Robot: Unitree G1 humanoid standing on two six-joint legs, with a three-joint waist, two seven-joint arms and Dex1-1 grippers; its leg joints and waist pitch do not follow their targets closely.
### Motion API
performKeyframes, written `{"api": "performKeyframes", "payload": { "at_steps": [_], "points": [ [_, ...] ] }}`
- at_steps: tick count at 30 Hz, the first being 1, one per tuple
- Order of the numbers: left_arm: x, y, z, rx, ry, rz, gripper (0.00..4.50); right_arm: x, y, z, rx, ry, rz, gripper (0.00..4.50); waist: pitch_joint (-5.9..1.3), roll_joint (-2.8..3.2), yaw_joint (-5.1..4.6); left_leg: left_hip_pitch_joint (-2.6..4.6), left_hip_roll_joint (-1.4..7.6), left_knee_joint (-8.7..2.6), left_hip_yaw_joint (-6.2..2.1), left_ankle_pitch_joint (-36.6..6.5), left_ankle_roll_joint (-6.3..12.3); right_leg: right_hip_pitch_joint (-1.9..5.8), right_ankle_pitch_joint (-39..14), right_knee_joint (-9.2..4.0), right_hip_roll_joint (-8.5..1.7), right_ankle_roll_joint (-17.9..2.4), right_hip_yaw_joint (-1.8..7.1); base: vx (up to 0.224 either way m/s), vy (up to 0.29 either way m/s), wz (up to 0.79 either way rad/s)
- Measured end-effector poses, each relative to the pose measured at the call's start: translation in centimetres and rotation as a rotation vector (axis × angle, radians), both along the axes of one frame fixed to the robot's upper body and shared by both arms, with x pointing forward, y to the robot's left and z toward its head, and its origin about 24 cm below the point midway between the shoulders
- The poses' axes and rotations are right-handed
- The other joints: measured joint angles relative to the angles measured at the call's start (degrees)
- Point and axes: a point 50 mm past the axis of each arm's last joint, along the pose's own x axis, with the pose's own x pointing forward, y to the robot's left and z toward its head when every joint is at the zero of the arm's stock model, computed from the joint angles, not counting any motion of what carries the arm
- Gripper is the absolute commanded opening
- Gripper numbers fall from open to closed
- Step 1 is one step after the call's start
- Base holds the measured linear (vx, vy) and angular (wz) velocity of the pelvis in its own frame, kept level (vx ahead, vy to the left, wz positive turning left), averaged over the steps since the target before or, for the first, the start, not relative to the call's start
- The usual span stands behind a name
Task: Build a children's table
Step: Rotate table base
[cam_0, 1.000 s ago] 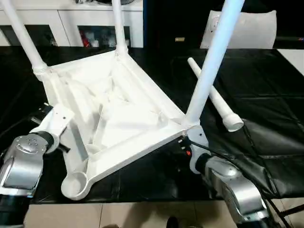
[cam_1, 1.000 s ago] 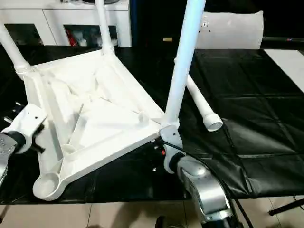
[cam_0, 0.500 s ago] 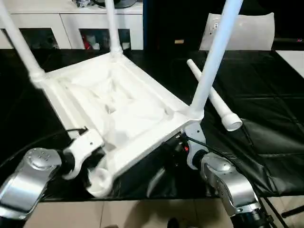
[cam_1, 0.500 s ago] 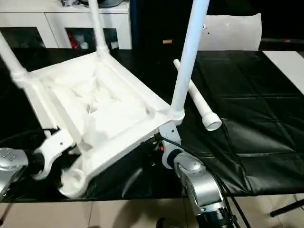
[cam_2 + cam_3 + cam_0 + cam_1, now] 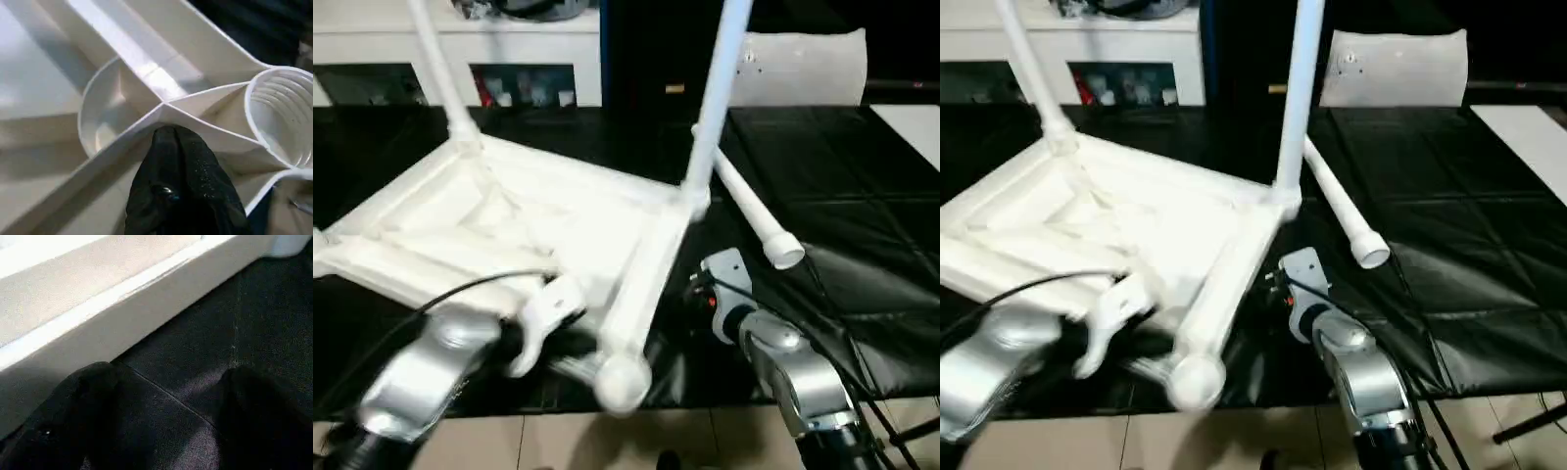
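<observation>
The children's table lies upside down on the black cloth, its white top (image 5: 509,235) tilted. Three legs stand in its corner sockets, one at the back left (image 5: 435,59), one at the right and one at the far left, mostly out of view. An empty socket (image 5: 623,377) points toward the table's front edge. A loose leg (image 5: 749,211) lies on the cloth to the right. My left gripper (image 5: 176,139) is shut, its tip pressed against a rib beside the empty socket (image 5: 281,122). My right gripper (image 5: 166,391) is open over the cloth, close to the top's rim (image 5: 122,308) and holding nothing.
A white cabinet with glass doors (image 5: 509,59) stands behind the work. A white pad (image 5: 803,64) leans at the back right. The black cloth (image 5: 862,294) runs out to the right. Tiled floor (image 5: 607,441) shows past the front edge.
The table top has swung round, its empty socket corner moving right toward the front middle. My left arm swept right with it. The right gripper now sits apart from the legged corner.
</observation>
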Motion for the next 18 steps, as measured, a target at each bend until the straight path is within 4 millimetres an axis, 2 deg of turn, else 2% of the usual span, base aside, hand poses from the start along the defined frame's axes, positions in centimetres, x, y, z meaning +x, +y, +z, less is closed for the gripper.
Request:
{"api": "performKeyframes", "payload": {
  "at_steps": [5, 9, 12, 15, 18],
  "points": [
    [1.9, -1.2, -0.1, -0.006, -0.089, 0.059, 0.07, 0.6, 0.1, 0.3, -0.004, -0.007, 0.000, 4.50, 0.00, 0.01, -0.15, -0.11, 0.02, 0.04, -0.04, 0.00, 0.01, -0.03, 0.01, 0.00, 0.00, 0.01, -0.06, 0.000, 0.000, 0.00],
    [3.2, -2.4, -0.1, -0.030, -0.148, 0.133, 0.07, 1.3, -0.8, 0.9, -0.017, -0.045, -0.023, 4.50, 0.00, 0.01, 0.28, -0.41, 0.00, 0.03, -0.09, 0.00, 0.01, -0.20, 0.01, 0.00, 0.00, 0.01, -0.08, 0.000, 0.000, 0.00],
    [3.9, -2.9, 0.3, -0.081, -0.207, 0.214, 0.07, 3.1, -1.4, 3.0, -0.027, -0.127, -0.016, 4.50, 0.01, 0.00, 0.28, -0.52, 0.01, 0.03, -0.07, 0.00, 0.03, -0.32, 0.02, 0.00, 0.00, 0.01, -0.08, 0.000, 0.000, 0.00],
    [4.3, -3.4, 1.3, -0.159, -0.257, 0.232, 0.43, 4.9, -1.8, 5.5, -0.026, -0.216, -0.029, 4.50, 0.00, -0.01, 0.29, -0.52, 0.04, 0.00, -0.07, -0.01, 0.04, -0.37, 0.03, 0.06, 0.01, -0.01, -0.10, 0.000, 0.000, 0.00],
    [3.8, -3.3, 2.7, -0.214, -0.313, 0.226, 0.46, 7.3, -2.6, 7.4, -0.060, -0.261, -0.082, 4.50, 0.00, -0.01, 0.09, -0.53, 0.07, -0.02, 0.02, 0.03, 0.14, -0.50, 0.05, 0.16, 0.04, -0.05, -0.02, 0.000, 0.000, 0.00]
  ]
}}
